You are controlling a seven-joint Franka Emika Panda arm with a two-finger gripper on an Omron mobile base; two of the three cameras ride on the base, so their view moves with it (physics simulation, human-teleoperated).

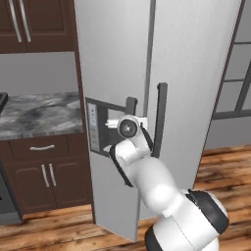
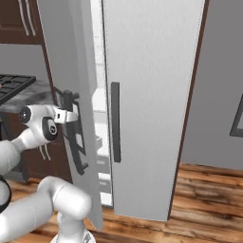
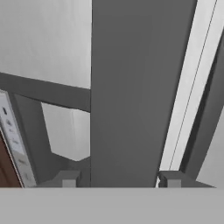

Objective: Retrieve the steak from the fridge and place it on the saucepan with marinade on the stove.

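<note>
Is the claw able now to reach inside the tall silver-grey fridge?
Probably not yet. The claw straddles the dark bar handle of the left door, which stands only partly open, leaving a narrow gap.

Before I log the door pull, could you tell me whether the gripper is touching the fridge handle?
Cannot tell. In the hand view the handle sits between the fingertips, but neither contact nor a gap is plain.

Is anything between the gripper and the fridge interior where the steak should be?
Yes. The silver-grey left fridge door is ajar but not wide open, and the gripper straddles its dark vertical bar handle. White shelves show through the gap; no steak visible.
</note>
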